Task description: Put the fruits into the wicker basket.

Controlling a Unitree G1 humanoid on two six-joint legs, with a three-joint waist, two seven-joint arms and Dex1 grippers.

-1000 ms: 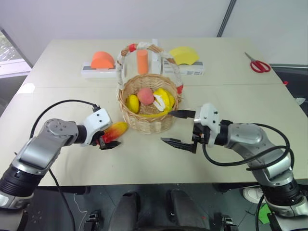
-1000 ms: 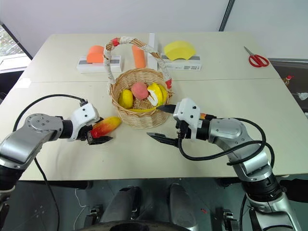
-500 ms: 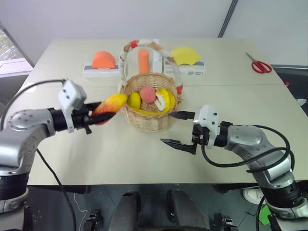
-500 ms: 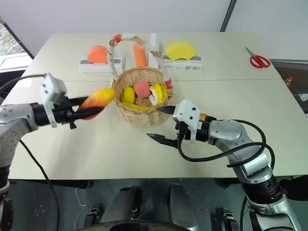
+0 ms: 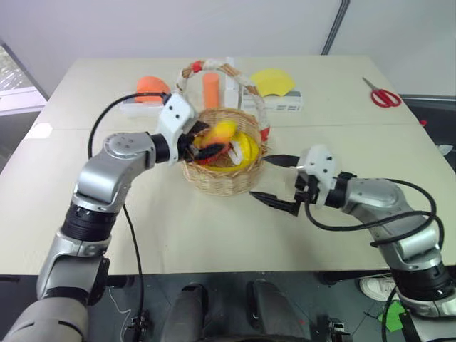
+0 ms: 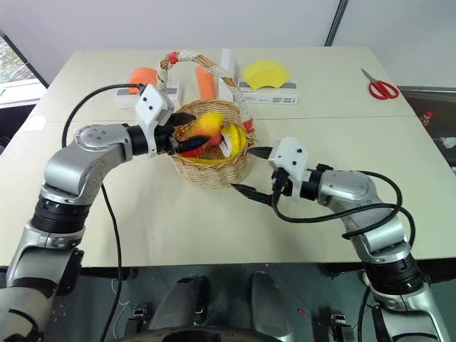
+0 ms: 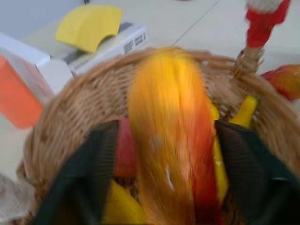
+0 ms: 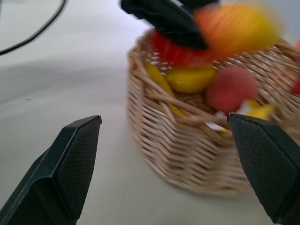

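The wicker basket (image 5: 222, 182) stands mid-table, its cloth-wrapped handle (image 5: 253, 96) arching over it. Inside lie a yellow banana (image 5: 247, 147), a pink round fruit (image 8: 230, 88) and a small yellow fruit (image 8: 190, 78). My left gripper (image 6: 189, 134) reaches over the basket's left rim with its fingers spread wide. The red-and-yellow mango (image 7: 168, 136) is blurred between them above the other fruits, with a gap on each side. Just off the basket's right front, my right gripper (image 5: 262, 178) is open and holds nothing.
At the back of the table stand an orange dome on a white block (image 5: 149, 87), an orange cylinder (image 5: 211, 89) and a yellow fan shape on a white block (image 5: 274, 80). Red scissors (image 5: 385, 96) lie far right.
My left arm lifted the mango off the table and swung it right, over the basket, then spread its fingers. My right gripper drifted slightly right, staying open.
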